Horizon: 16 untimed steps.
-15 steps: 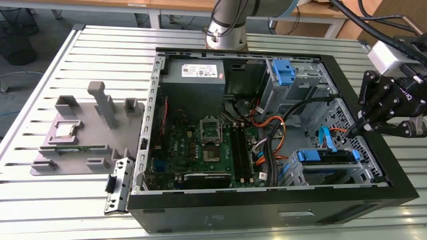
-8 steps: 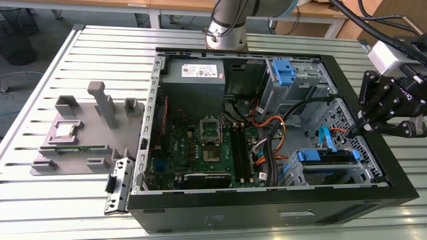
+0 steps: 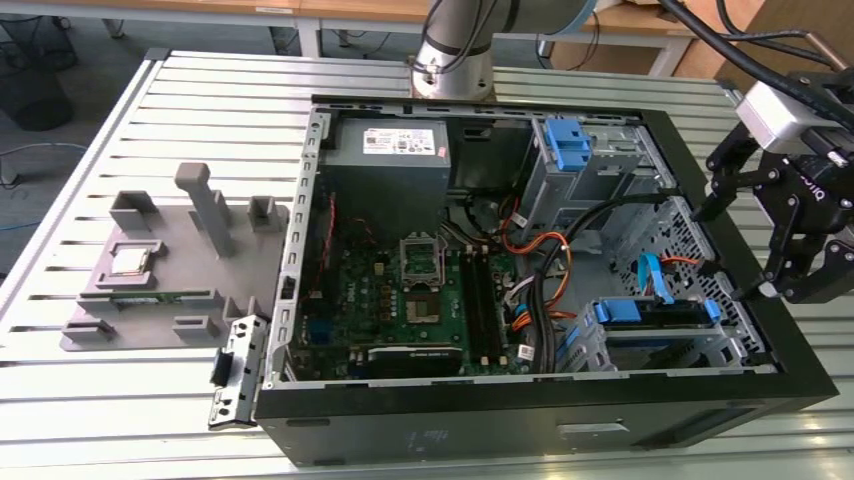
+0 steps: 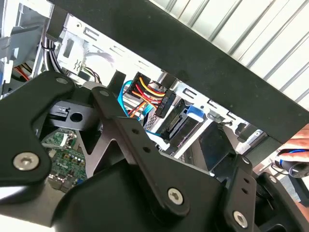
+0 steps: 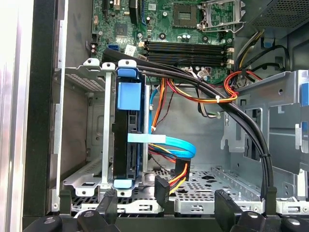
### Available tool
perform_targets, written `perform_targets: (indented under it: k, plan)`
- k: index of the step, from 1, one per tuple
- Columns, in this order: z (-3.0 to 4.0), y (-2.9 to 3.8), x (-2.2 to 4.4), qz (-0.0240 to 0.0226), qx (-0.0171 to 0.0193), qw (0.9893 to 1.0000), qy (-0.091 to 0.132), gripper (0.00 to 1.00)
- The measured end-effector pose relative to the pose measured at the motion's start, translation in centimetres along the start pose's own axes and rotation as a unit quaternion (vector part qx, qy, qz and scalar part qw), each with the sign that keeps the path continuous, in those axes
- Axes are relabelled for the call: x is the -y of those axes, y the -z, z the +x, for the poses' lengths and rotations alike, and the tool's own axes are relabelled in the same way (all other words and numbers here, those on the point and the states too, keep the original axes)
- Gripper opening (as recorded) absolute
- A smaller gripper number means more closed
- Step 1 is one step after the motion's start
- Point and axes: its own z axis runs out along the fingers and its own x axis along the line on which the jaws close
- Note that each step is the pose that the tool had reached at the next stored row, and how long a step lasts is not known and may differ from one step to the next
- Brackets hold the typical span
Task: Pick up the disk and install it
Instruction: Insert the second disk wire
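Sitting edge-up in the computer case's (image 3: 534,415) drive cage (image 5: 104,125), the disk (image 5: 129,140).

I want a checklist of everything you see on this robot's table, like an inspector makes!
Surface: grey slatted metal table.
Job's things: black disk with blue plastic bracket stands on edge in the metal drive cage of the open black computer case.
Clutter: grey plastic fixture beside the case.
Grippers: black claw hovers over the case's edge, holding nothing.
Cables: blue data cable, black bundle, coloured power wires.
Surroundings: wooden desk behind.
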Motion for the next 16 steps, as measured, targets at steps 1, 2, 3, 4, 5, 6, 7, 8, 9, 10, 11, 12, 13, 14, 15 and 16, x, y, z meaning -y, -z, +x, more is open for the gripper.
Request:
perform_targets:
  k: [1, 2, 3, 4, 5, 6, 7, 8, 9, 10, 11, 12, 13, 14, 15, 16]
  plan:
    - [0.00, 0.00, 0.00, 0.0000, 0.0000, 1.0000, 0.000, 0.88]
    - [0.00, 0.00, 0.00, 0.0000, 0.0000, 1.0000, 0.000, 0.88]
    - [0.00, 0.00, 0.01, 0.0000, 0.0000, 1.0000, 0.000, 0.88]
    - [0.00, 0.00, 0.02, 0.0000, -0.0001, 1.0000, 0.000, 0.88]
    - [0.00, 0.00, 0.04, 0.0000, 0.0000, 1.0000, 0.000, 0.88]
    - [0.00, 0.00, 0.04, 0.0000, 0.0000, 1.0000, 0.000, 0.88]
    - [0.00, 0.00, 0.04, 0.0000, 0.0000, 1.0000, 0.000, 0.88]
    - [0.00, 0.00, 0.04, 0.0000, 0.0000, 1.0000, 0.000, 0.88]
    - [0.00, 0.00, 0.05, 0.0000, 0.0000, 1.0000, 0.000, 0.88]
    - [0.00, 0.00, 0.05, 0.0000, 0.0000, 1.0000, 0.000, 0.88]
    - [0.00, 0.00, 0.05, 0.0000, 0.0000, 1.0000, 0.000, 0.88]
    - [0.00, 0.00, 0.05, 0.0000, 0.0000, 1.0000, 0.000, 0.88]
    - [0.00, 0.00, 0.06, 0.0000, 0.0000, 1.0000, 0.000, 0.88]
    - [0.00, 0.00, 0.06, 0.0000, 0.0000, 1.0000, 0.000, 0.88]
    - [0.00, 0.00, 0.06, 0.0000, 0.0000, 1.0000, 0.000, 0.87]
    - [0.00, 0.00, 0.06, 0.0000, 0.0000, 1.0000, 0.000, 0.87]
